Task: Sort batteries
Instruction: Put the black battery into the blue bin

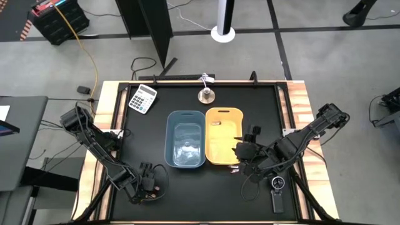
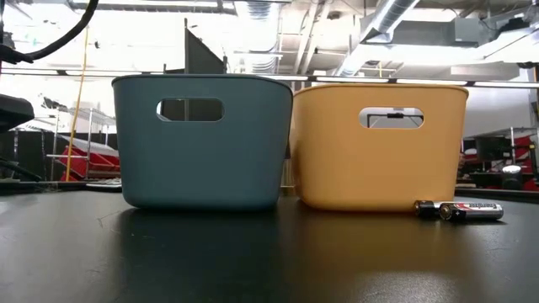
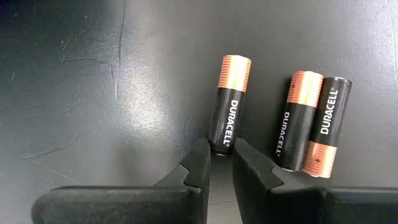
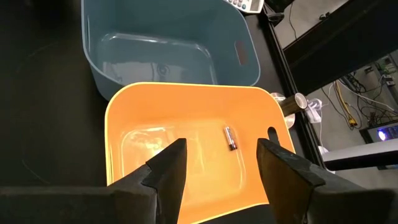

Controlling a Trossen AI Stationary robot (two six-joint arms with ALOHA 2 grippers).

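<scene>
A Duracell battery [image 3: 228,104] is clamped at its black end by the left pincer [image 3: 216,163], copper end pointing away; two more batteries [image 3: 311,122] lie side by side nearby on the counter [image 3: 93,93], oppositely oriented. The right wrist view shows the right pincer [image 4: 221,163] spread, empty, above the yellow bin [image 4: 118,115] holding one battery [image 4: 231,138]; the blue bin [image 4: 99,74] lies beyond.

- High cam is looking straight down on the whole table [image 1: 187,187], far off; blue bin [image 1: 185,139] and yellow bin [image 1: 223,135] sitting mid-frame.
- Low cam is sitting at table-top level, facing across to the room behind, close to both bins' side walls.
- Left wrist cam is looking down past its end effector [image 3: 221,163], v. close to table surface.
- Right wrist cam is looking down into both bins from above; sharing them w/ high and low cams.
</scene>
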